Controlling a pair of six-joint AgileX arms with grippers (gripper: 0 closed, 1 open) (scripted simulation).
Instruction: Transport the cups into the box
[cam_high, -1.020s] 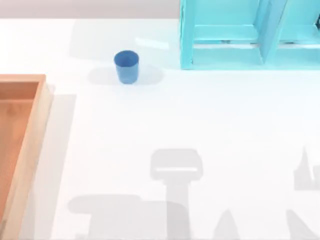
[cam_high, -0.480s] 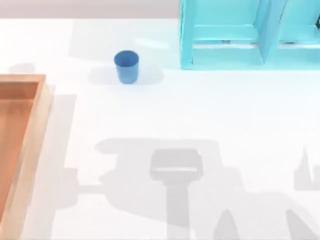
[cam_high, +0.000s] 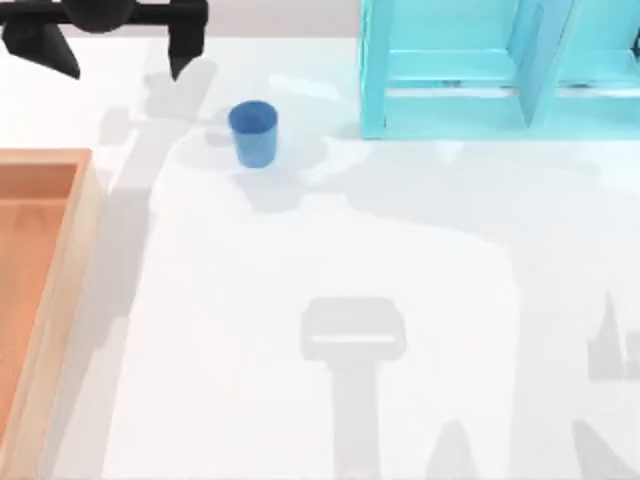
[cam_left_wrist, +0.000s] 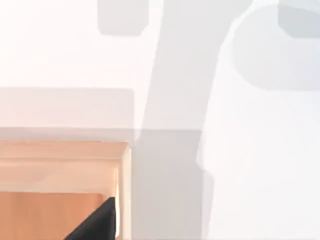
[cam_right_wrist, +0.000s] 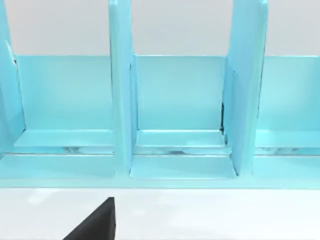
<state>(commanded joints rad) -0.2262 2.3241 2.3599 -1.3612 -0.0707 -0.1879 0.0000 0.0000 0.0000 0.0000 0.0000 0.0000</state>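
Note:
One small blue cup (cam_high: 253, 132) stands upright on the white table at the far side, left of centre. The box (cam_high: 60, 290), wooden with a tan rim and an orange-brown inside, lies along the left edge. Its corner (cam_left_wrist: 122, 150) also appears in the left wrist view. My left gripper (cam_high: 113, 52) hangs open and empty at the far left, above the table. It is left of the cup and beyond the box's far end. A dark part of my right gripper (cam_right_wrist: 95, 225) faces the shelf unit.
A turquoise shelf unit (cam_high: 500, 70) with upright dividers (cam_right_wrist: 120, 90) stands at the far right, close to the right of the cup. Broad arm shadows lie across the white table (cam_high: 400, 230) between the cup and the near edge.
My left gripper has come into the top view at the far left corner, and the arm shadows have swept toward the far side. The cup has not moved.

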